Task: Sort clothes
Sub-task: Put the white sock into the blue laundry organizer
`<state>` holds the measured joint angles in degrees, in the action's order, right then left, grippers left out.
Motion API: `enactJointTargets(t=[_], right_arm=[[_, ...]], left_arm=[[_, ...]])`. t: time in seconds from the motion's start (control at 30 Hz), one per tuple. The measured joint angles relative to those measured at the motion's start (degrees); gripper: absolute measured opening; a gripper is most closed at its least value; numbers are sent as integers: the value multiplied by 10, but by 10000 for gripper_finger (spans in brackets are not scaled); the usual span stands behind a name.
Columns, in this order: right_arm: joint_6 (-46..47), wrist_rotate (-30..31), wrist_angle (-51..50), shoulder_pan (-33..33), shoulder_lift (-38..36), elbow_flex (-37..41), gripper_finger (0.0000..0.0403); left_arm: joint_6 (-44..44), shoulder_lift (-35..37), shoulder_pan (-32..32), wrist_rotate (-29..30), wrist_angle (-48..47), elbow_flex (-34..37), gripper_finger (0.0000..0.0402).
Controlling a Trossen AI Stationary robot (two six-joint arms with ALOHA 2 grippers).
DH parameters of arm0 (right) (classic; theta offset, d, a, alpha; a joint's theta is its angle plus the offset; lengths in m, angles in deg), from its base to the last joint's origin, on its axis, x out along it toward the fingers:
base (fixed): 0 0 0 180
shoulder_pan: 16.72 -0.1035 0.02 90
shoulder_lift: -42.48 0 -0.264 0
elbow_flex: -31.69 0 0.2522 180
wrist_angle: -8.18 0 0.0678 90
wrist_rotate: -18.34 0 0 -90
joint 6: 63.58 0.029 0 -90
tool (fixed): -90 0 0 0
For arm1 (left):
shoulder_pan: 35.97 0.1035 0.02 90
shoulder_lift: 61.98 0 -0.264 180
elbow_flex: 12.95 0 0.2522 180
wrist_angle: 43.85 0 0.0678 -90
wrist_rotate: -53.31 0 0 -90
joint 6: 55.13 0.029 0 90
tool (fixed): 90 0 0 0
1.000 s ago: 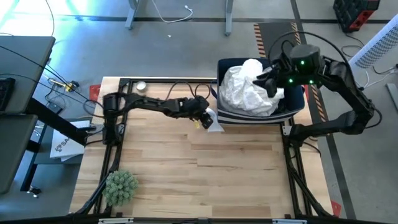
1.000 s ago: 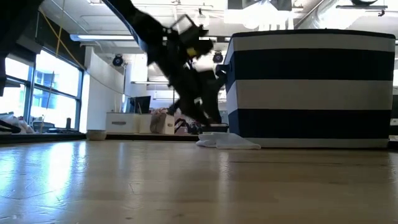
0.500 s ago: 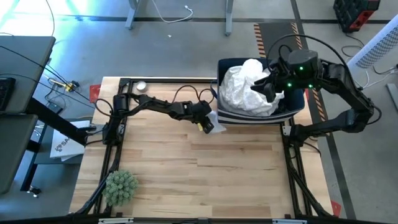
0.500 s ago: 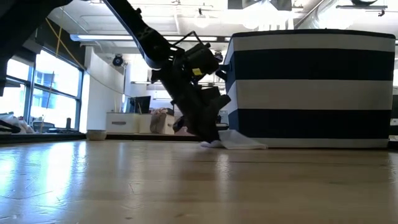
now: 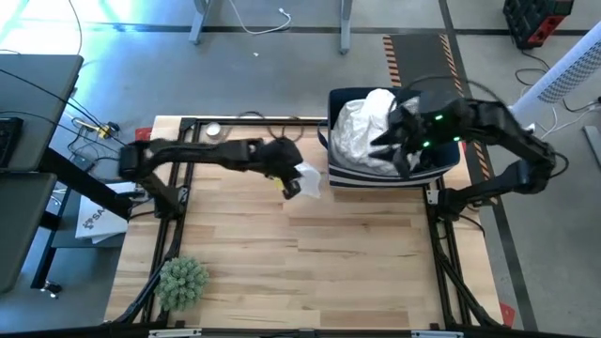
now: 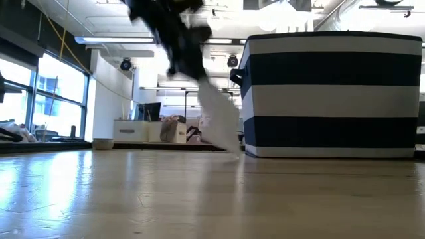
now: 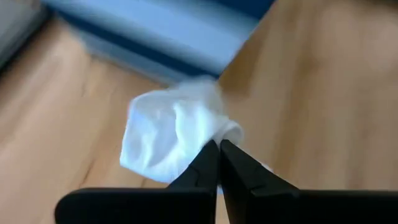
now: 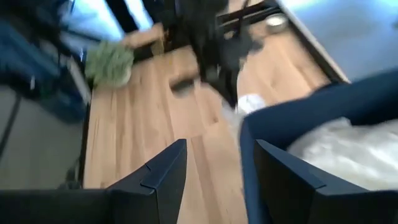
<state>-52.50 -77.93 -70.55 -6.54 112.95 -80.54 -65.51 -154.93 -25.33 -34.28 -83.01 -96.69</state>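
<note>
At centre of the high view, the left end effector is closed on a small white garment, which hangs from it clear of the desk, just left of the striped bin; the left wrist view shows both fingers pinched together on the cloth, and in the low view the garment dangles above the wood. At upper right, the right end effector hovers over the bin among a heap of white clothes; its fingers stand apart in the right wrist view and hold nothing. Judged step: one garment has been picked up beside the bin and is being lifted to go into the bin; much of the pile is already in the bin, so the task looks late. Next the left arm needs to bring the cloth up to the bin before release. Room is ample: the lower and central desk is bare wood, with only a green plant at lower left. Hazards are the bin wall close to the hanging cloth and the desk's frame at its edges.
</note>
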Motion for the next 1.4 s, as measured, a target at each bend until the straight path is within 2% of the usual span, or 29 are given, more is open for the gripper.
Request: enactJointTargets(t=[0.17,0.37,0.53,0.67,0.77,0.83,1.0,1.1,1.2,1.4], right_arm=[[-61,-3,46,-13,71,0,183],[-96,-3,159,-12,157,0,183],[-131,-3,225,-12,206,0,183],[-148,-9,238,-12,236,0,183],[-161,-47,238,-12,255,0,179],[-158,-72,239,-14,264,0,158],[-143,-75,262,-24,266,0,24],[-114,-58,265,-27,252,-1,17],[-100,-31,226,-18,212,-18,6],[-89,76,120,36,108,-57,5]], left_arm=[[-11,111,-20,-10,21,-2,1],[-47,186,-35,-9,53,-2,1],[-60,202,-49,-11,65,-2,0],[-70,199,-58,-39,76,-2,0],[-75,197,-65,-34,80,-1,0],[-75,198,-69,-27,94,-2,0],[-99,198,-71,3,105,-2,14],[-105,205,-69,6,103,-2,48],[-113,223,-69,14,88,-2,93],[-136,274,-69,65,9,-2,158]])
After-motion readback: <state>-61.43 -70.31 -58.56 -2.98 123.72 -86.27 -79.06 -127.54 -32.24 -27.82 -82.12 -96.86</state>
